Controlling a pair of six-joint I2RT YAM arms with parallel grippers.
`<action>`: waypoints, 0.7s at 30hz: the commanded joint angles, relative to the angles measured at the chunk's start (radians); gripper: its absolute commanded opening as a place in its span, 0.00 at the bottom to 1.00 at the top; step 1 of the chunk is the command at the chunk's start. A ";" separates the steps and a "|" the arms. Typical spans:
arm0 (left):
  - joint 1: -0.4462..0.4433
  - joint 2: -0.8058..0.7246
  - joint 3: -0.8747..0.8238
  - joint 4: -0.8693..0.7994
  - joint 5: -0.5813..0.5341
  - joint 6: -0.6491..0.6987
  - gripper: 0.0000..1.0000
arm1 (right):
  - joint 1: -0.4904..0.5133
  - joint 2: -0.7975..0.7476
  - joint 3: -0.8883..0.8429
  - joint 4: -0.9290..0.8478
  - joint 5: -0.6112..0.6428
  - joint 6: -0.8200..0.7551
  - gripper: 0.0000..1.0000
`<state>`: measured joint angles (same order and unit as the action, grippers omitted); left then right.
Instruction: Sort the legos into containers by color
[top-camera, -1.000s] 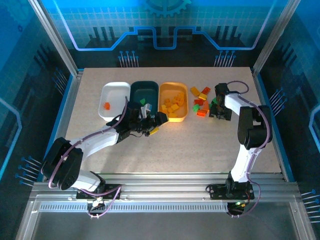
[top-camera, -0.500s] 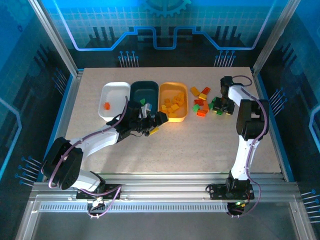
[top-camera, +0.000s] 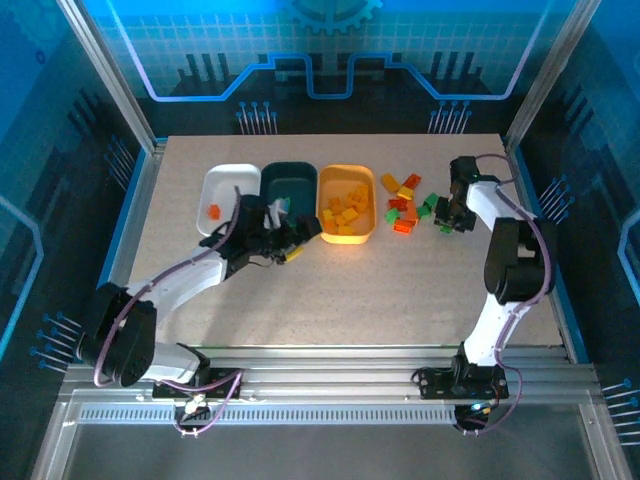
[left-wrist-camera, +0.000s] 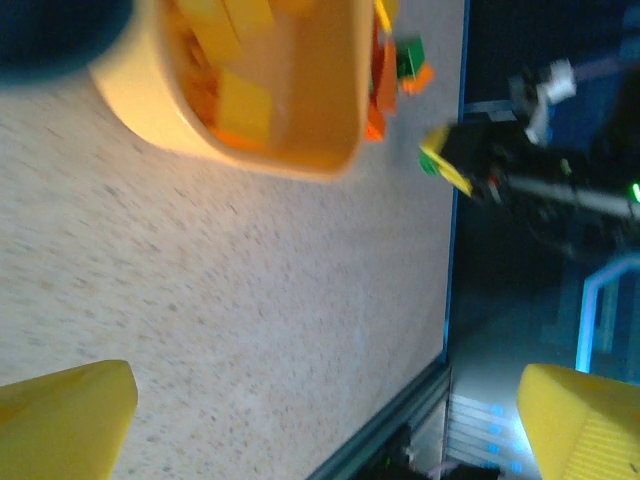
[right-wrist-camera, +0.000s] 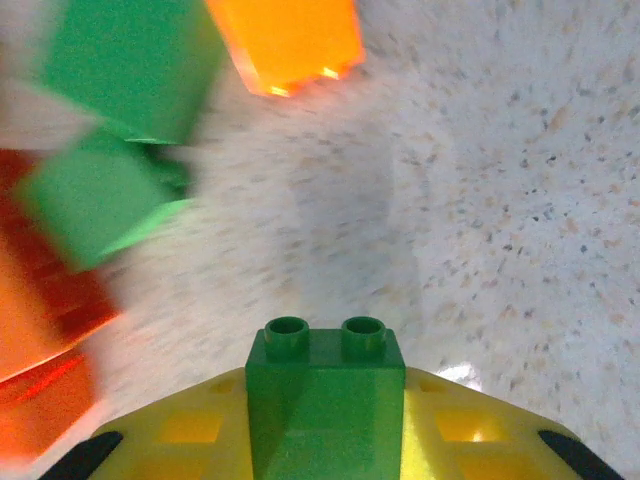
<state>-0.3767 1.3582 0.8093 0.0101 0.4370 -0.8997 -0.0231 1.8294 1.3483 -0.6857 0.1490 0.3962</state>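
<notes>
Three containers stand in a row: a white tub with one red-orange lego, a dark teal tub and an orange tub with several yellow legos. Loose red, yellow and green legos lie to their right. My left gripper hangs open over the near edges of the teal and orange tubs, nothing between its yellow fingers. At the pile's right edge my right gripper is shut on a green lego, studs pointing away, between yellow fingers.
In the right wrist view two loose green bricks, an orange one and a red one lie ahead on the left. The orange tub and the table's right edge show in the left wrist view.
My right gripper has closed on the green lego and shifted right, away from the pile. My left arm has drawn back a little to the left, still open.
</notes>
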 joint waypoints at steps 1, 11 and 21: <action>0.124 -0.129 -0.030 -0.131 -0.072 0.061 0.99 | 0.178 -0.129 0.046 0.015 -0.040 0.012 0.30; 0.482 -0.279 -0.273 -0.125 -0.022 -0.007 0.99 | 0.707 0.369 0.650 -0.001 -0.004 0.095 0.29; 0.489 -0.299 -0.288 -0.118 0.086 0.012 0.99 | 0.755 0.737 1.224 -0.262 -0.012 0.055 0.55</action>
<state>0.1085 1.0779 0.5262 -0.1246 0.4534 -0.8906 0.7441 2.5820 2.5130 -0.8406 0.1375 0.4587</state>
